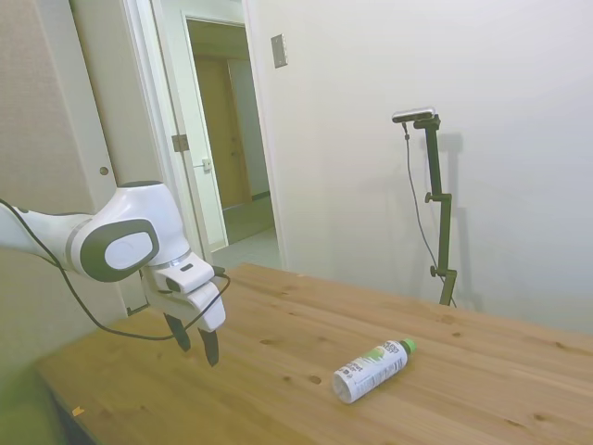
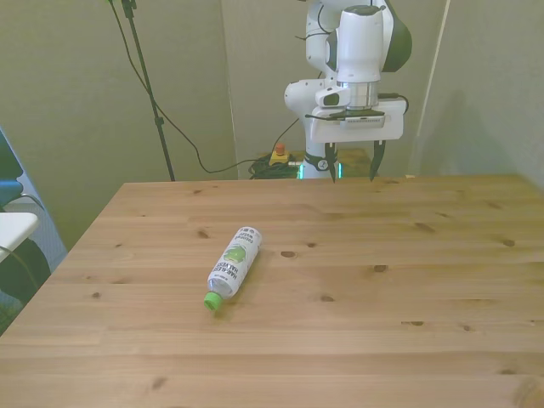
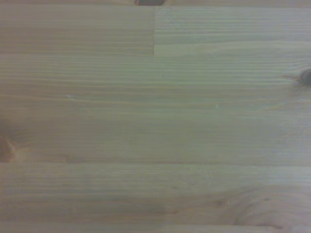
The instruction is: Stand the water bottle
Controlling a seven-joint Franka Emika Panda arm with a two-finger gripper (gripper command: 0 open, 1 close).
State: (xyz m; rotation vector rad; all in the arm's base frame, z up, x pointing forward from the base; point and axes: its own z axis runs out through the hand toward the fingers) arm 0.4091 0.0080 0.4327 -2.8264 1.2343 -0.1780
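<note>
so the water bottle (image 2: pixel 234 266) is lying flat on its side on the wooden table (image 2: pixel 408 280), not standing at all. in the front view it sits a bit toward the front view's left of the table's middle, angled, with the green cap (image 2: pixel 212 299) pointing at the near edge and slightly to the front view's left, and the base aimed back toward the far edge. the white label with green and dark print faces up, pretty readable as a label but the text is too small to make out. in the side view the same bottle (image 1: pixel 371 370) lies on the planks with its cap (image 1: pixel 407 345) at the upper right end, nothing touching it. the gripper (image 2: pixel 349 165) hangs over the far part of the table, well apart from the bottle, pointing straight down, holding nothing. its two dark fingers (image 2: pixel 327 161) are spread wide with a clear gap between them in the front view; the side view shows the gripper (image 1: pixel 195 344) above the wood, not touching it, fingers clearly apart from that angle too. the wrist view is just blurry wood grain of the table (image 3: pixel 155 121) with a couple of dark knots, no bottle in it. behind the table in the side view there's an open doorway (image 1: pixel 227 139) and a plain white wall (image 1: pixel 519 139).
</note>
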